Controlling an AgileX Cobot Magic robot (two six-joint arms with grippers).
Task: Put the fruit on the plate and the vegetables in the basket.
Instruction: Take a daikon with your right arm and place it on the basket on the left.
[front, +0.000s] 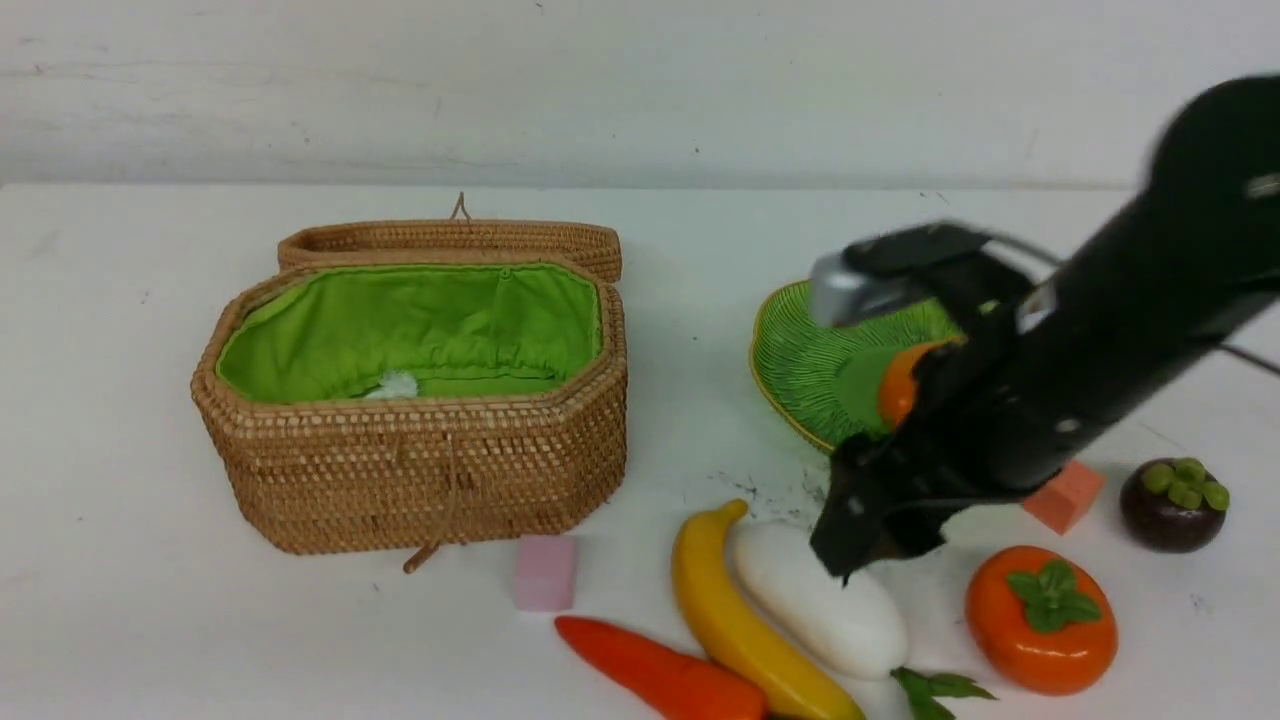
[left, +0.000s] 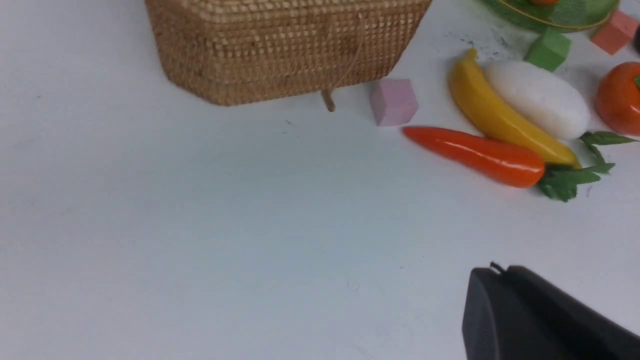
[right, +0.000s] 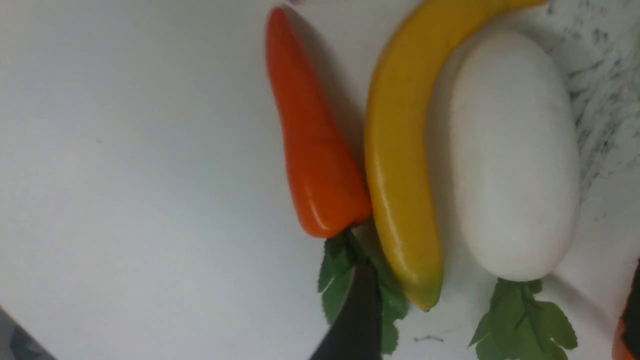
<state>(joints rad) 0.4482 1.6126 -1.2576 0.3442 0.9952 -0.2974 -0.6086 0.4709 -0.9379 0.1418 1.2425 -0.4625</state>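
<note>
White table (front: 200, 640): open stretch beside basket (front: 420, 480) | banana (front: 740, 610) between carrot (front: 650, 665) and radish (front: 820, 600) | left pincer (left: 502, 272) clenched | right pincer (right: 190, 307) released

The green-lined wicker basket (front: 420, 480) is standing open. The yellow banana (front: 745, 620) is lying between the red-orange carrot (front: 660, 670) and the white radish (front: 822, 600). The orange persimmon (front: 1042, 620) is resting near the dark mangosteen (front: 1173, 505).

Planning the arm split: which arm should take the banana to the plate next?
Right, I'd say. Its open gripper already hangs near the banana and the green leaf-shaped plate, on the same side. The left gripper is shut, and the plate lies beyond the basket from its side.
</note>
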